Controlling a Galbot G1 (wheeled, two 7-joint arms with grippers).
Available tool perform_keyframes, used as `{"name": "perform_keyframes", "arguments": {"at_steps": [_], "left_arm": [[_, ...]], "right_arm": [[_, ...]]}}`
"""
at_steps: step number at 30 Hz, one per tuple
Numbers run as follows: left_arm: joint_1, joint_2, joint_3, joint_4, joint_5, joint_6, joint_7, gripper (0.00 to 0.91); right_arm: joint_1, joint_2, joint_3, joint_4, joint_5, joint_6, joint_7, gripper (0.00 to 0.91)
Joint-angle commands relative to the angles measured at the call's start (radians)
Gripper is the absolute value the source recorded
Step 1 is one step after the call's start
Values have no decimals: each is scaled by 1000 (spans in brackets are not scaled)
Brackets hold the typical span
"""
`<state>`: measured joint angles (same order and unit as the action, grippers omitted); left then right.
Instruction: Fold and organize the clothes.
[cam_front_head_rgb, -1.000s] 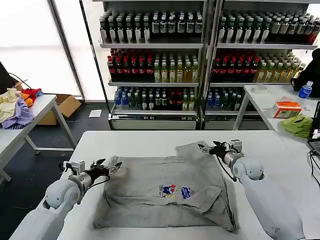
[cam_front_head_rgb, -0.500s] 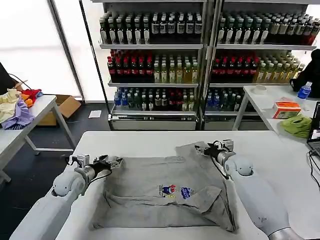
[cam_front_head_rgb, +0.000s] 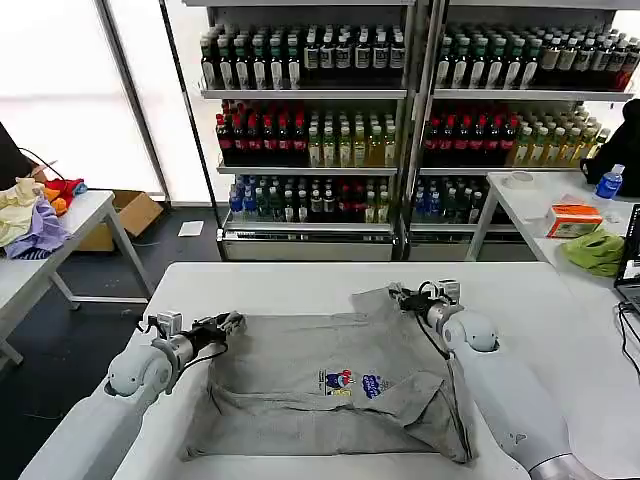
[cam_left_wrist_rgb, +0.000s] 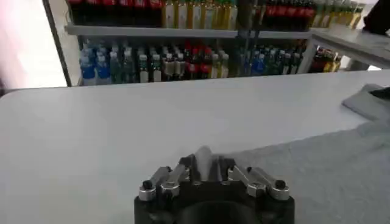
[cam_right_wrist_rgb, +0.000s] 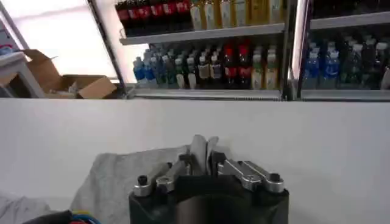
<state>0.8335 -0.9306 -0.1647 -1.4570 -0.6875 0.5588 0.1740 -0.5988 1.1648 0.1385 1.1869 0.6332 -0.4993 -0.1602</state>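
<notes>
Both end effectors have just closed on the grey shirt (cam_front_head_rgb: 330, 385), which still lies on the counter. The left end effector (cam_front_head_rgb: 228, 323) pinches the shirt's far-left corner; the right end effector (cam_front_head_rgb: 403, 296) pinches the far-right corner. Bare counter lies beyond, toward the far edge and both sides.

Smooth white arms, black claws with silver screwed links, black cables

A white table (cam_front_head_rgb: 300, 285) carries one grey shirt (cam_front_head_rgb: 300, 390), seemingly half-folded.
</notes>
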Motion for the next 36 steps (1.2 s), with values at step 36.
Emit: {"name": "perform_keyframes", "arguments": {"at_steps": [36], "left_arm": [[566, 92, -409, -647, 0, 17, -86, 10]], "right_arm": [[-813, -81, 553, 959, 183, -47, 72, 0]]}}
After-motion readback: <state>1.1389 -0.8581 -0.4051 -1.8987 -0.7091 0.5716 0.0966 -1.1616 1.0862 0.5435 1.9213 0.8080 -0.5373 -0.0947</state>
